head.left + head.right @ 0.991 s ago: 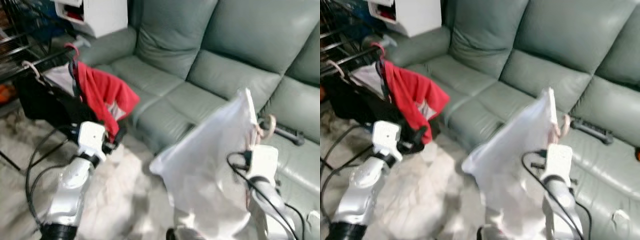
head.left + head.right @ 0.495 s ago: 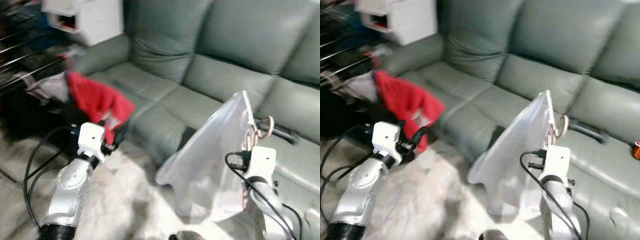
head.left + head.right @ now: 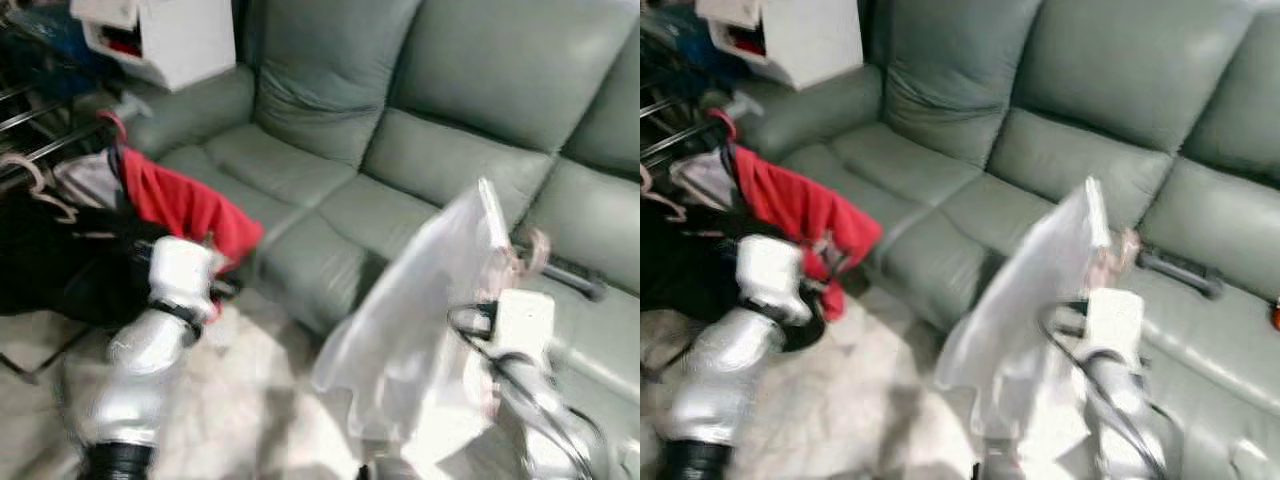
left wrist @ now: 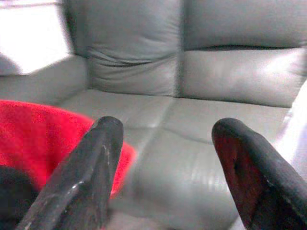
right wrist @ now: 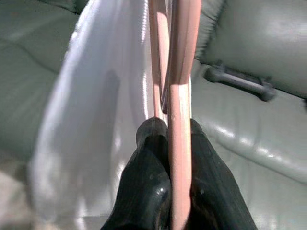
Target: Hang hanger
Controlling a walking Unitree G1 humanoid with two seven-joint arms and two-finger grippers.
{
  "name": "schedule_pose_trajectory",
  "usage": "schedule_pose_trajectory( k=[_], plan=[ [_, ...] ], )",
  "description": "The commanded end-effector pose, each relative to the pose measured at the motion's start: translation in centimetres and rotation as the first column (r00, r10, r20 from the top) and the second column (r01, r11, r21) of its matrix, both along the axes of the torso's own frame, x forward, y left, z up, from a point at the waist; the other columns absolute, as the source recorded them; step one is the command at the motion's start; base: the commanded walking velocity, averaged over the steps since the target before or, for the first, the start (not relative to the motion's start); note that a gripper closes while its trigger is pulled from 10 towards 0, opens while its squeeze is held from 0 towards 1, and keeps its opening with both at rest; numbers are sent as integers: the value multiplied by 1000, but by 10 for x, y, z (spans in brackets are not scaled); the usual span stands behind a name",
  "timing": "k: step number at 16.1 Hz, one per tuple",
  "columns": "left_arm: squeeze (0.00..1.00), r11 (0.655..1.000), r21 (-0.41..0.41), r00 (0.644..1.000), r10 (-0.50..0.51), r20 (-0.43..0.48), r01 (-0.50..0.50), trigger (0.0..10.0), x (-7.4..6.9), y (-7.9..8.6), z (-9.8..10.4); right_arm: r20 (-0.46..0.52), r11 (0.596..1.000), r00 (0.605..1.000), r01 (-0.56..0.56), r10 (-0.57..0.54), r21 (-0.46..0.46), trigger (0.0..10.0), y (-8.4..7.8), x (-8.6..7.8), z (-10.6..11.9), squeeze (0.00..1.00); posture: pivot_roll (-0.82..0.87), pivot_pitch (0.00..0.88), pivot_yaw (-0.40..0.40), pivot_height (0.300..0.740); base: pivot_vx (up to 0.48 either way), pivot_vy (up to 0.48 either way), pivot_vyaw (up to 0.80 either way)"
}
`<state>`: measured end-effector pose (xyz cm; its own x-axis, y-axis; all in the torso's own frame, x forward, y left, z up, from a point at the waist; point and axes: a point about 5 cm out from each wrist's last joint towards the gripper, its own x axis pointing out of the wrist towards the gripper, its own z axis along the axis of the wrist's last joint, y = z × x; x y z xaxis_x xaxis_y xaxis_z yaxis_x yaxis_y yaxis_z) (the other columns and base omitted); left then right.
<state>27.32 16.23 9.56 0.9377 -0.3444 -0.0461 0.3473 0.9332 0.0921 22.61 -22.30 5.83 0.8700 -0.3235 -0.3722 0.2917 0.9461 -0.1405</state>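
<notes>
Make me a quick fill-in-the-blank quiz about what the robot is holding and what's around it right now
1. The right claw is shut on a pink ____ that carries a white garment.
2. The left claw is ____ and holds nothing.
3. The garment draped on the rack to the robot's left is ____ in colour.
4. Ahead of the robot stands a grey-green leather ____.

Missing words: hanger; open; red; sofa

White garment (image 3: 1025,300) on pink hanger (image 3: 1118,252) before grey sofa (image 3: 1060,130).
</notes>
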Motion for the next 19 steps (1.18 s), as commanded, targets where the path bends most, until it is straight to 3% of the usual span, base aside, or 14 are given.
schedule_pose_trajectory(
  k=[1, 9, 13, 19],
  plan=[
    [0, 999, 19, 999, 38, -3, -38, 10000, -1, 13, 1, 98, 1000, 995, -5, 6, -14, 10000, 4, 8, 18, 0, -72, 10, -1, 740, 0, 0, 0],
    [0, 998, 36, 999, 53, -2, -53, 10000, -4, 18, -3, 95, 1000, 995, 14, -14, -2, 10000, 3, 7, 16, 0, -69, 4, 1, 740, 0, 0, 0],
    [0, 999, 6, 999, 52, -1, -52, 10000, -3, 19, -3, 91, 1000, 996, 0, -2, 20, 10000, 5, 10, 15, 0, -66, 0, -1, 740, 0, 0, 0],
    [0, 998, 0, 998, 57, -5, -57, 10000, -2, 21, -3, 92, 1000, 996, -7, 5, 19, 10000, 5, 11, 15, 0, -65, 0, -3, 740, 0, 337, -764]
  ],
)
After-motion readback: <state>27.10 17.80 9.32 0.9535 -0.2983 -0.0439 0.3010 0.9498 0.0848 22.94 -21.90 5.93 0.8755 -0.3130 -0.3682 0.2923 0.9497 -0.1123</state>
